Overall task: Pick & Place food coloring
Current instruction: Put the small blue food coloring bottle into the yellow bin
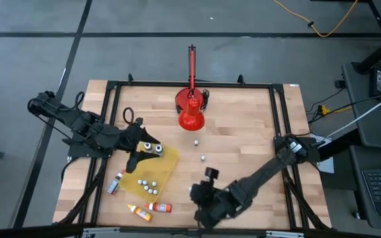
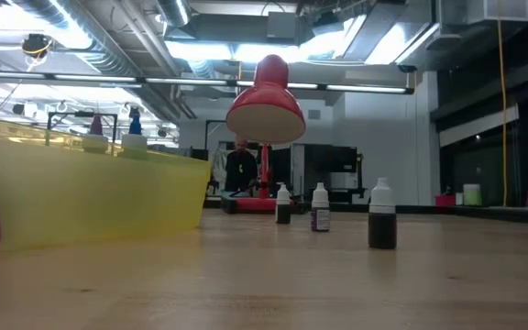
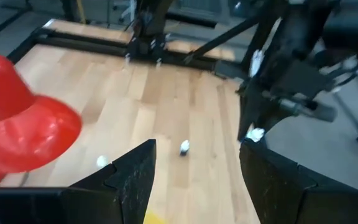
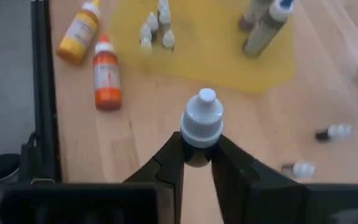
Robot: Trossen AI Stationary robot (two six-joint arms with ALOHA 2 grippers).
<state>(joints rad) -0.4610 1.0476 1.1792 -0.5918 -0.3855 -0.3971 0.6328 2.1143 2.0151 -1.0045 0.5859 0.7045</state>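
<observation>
The food coloring is scattered. An orange bottle (image 4: 106, 73) and a yellow one (image 4: 79, 31) lie on the wood near the yellow tray (image 1: 164, 165). A red-and-dark bottle (image 1: 116, 183) lies to the tray's left. Two bottles (image 1: 153, 147) stand in the tray, beside several tiny ones (image 1: 148, 186). My right gripper (image 4: 197, 155), near the table's near edge, is shut on a small dark bottle with a pale cap (image 4: 201, 118). My left gripper (image 3: 194, 180) is open above the tray's far corner, touching nothing. Neither gripper shows in the low view. My right gripper pinches the small bottle's dark body (image 4: 197, 154) just under the pale cap, one finger on each side. The fingers (image 4: 166, 165) come from the table's right, slanting down. The cap stands clear beyond the fingertips. The fingers hide the bottle's base.
A red cone-shaped lamp (image 1: 191, 112) with an upright rod stands at the far middle. Two tiny bottles (image 1: 195, 141) (image 1: 204, 158) stand on bare wood between lamp and right arm. A black frame (image 1: 108, 86) rims the table. Three small bottles (image 2: 320, 208) stand upright in the low view.
</observation>
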